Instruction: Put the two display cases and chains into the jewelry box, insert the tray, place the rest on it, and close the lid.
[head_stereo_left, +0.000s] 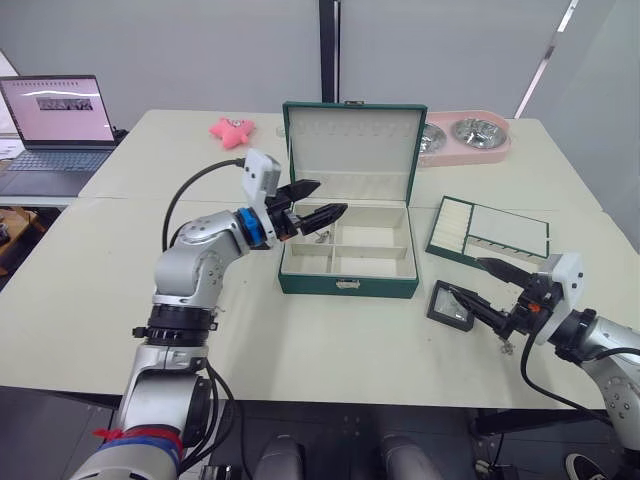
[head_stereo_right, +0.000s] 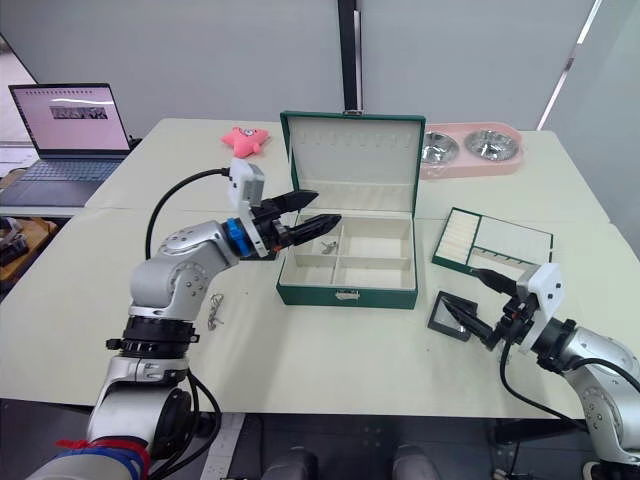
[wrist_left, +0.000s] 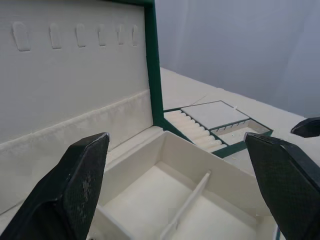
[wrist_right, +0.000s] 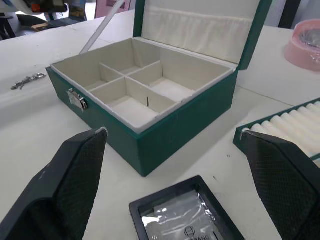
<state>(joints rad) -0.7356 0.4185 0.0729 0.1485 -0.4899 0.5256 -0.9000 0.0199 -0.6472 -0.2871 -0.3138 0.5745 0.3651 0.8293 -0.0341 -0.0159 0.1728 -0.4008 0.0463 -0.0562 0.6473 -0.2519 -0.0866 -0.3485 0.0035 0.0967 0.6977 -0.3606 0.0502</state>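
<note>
The jewelry box (head_stereo_left: 348, 285) stands open mid-table, its lid (head_stereo_left: 352, 150) upright behind it. My left gripper (head_stereo_left: 330, 197) hovers open over the box's back left compartment, holding nothing. Below it lies a small silvery piece (head_stereo_right: 325, 245) that looks like a chain. Another chain (head_stereo_right: 215, 310) lies on the table left of the box. One display case (head_stereo_left: 452, 305) lies flat to the right of the box. My right gripper (head_stereo_left: 468, 277) is open just above and to the right of that case, apart from it. The tray (head_stereo_left: 490, 232) rests further back on the right.
A pink double pet bowl (head_stereo_left: 465, 135) stands behind the box on the right. A pink star toy (head_stereo_left: 232, 130) lies at the back left. An open laptop (head_stereo_left: 55, 125) sits on a side table at the far left.
</note>
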